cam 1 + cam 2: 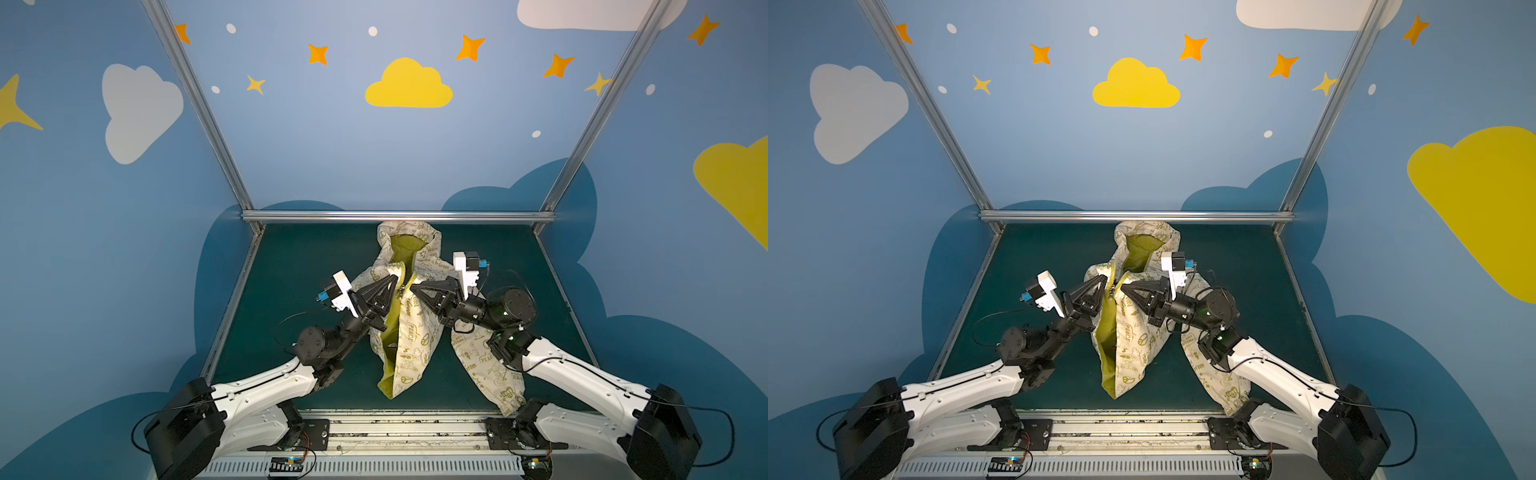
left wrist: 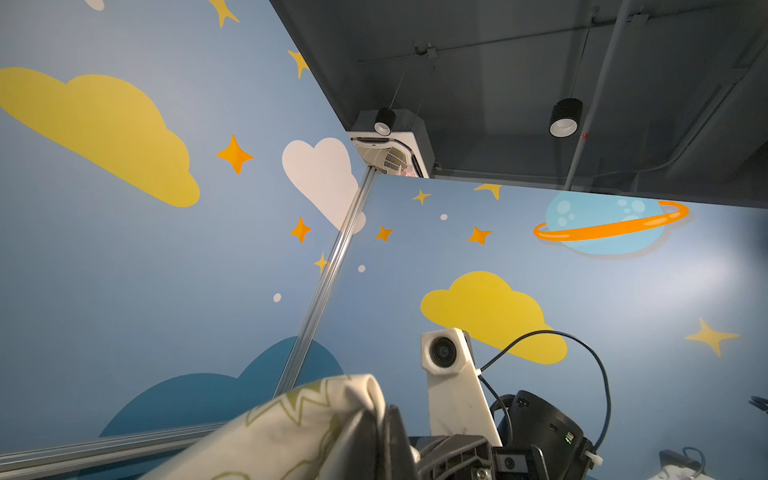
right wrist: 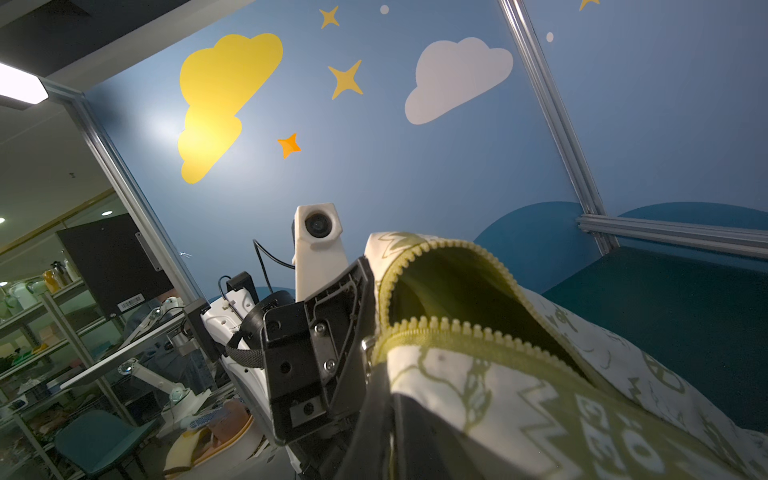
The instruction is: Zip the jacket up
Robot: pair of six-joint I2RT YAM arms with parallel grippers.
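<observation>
Left claw (image 1: 393,278) and right claw (image 1: 415,288) each pinch the jacket (image 1: 415,353) near its collar.
The left claw is clamped tight on 1 front edge, the cloth raised at its tip. Just right of that tip the olive zipper (image 1: 402,286) teeth spread in a V between the 2 claws, and lime lining (image 1: 390,316) gapes beneath. The right claw is squeezed closed on the other edge; "Green" and "PEACE" read below its tip. The hood (image 1: 399,228) lies beyond both tips, and a sleeve (image 1: 486,365) trails under the right claw's arm on the green mat (image 1: 291,270).
</observation>
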